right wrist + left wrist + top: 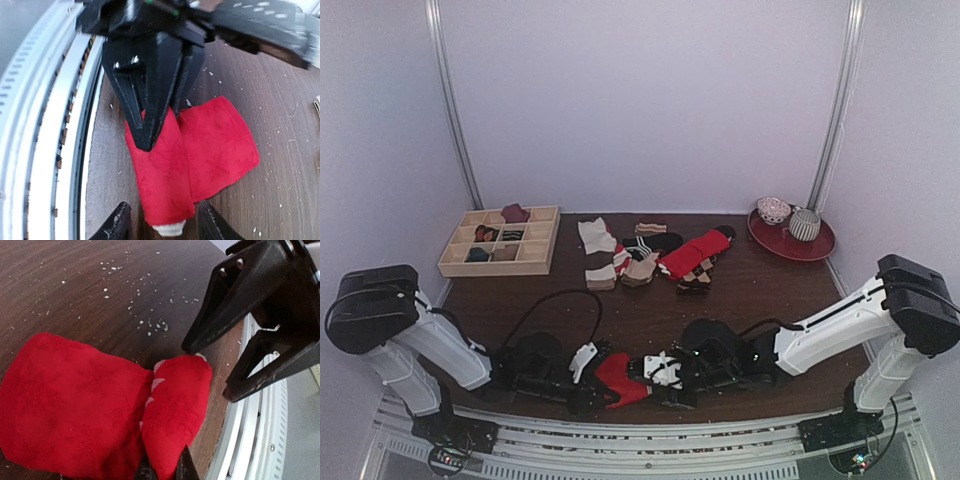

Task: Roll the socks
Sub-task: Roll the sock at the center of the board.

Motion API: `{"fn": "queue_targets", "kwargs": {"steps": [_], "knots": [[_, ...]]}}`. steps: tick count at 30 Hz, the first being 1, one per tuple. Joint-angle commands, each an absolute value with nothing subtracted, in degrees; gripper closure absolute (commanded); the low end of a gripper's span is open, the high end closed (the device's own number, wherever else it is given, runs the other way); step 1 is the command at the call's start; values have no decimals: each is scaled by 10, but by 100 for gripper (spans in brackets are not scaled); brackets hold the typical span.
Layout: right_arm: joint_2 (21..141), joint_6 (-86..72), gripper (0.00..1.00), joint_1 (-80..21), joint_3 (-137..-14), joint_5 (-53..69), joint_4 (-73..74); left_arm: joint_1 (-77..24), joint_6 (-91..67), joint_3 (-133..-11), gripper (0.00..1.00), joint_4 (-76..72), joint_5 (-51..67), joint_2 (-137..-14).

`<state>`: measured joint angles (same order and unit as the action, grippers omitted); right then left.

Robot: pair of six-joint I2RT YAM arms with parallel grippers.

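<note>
The bright red sock (pixel 620 381) lies at the table's near edge, partly rolled, with a flat flap beside the roll (pixel 65 405). My left gripper (pixel 165 467) is shut on the rolled part (pixel 175 405); in the right wrist view its black fingers (pixel 147 115) pinch the roll's top. My right gripper (pixel 162 225) is open, its fingertips (pixel 117 225) either side of the roll's cream end (pixel 170 230). In the left wrist view the right gripper (pixel 210 371) stands open at the roll's far end. I can make out the tan-brown sock.
The metal rail (pixel 260 440) runs just past the sock at the table edge. A pile of other socks (pixel 655 255) lies mid-back. A wooden divided tray (pixel 500 242) is back left, a red plate with cups (pixel 790 238) back right. White crumbs (pixel 145 322) dot the table.
</note>
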<state>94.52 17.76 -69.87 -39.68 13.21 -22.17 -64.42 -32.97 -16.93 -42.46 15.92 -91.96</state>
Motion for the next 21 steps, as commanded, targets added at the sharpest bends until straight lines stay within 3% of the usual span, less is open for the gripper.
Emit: {"fn": "queue_targets", "kwargs": {"steps": [1, 9, 14, 17, 21], "knots": [[982, 264, 54, -718, -425, 76, -238, -637, -362, -148, 100, -346, 159, -945], [1030, 274, 55, -721, -451, 80, -212, -632, -359, -145, 100, -368, 191, -967], [1047, 248, 73, -721, -473, 98, -169, -632, -345, -146, 100, -388, 202, -971], [1046, 218, 81, -720, -499, 131, -102, -630, -305, -162, 67, -343, 169, -940], [1050, 146, 83, -707, -557, 168, 25, -630, -244, -182, 44, -264, 116, -854]]}}
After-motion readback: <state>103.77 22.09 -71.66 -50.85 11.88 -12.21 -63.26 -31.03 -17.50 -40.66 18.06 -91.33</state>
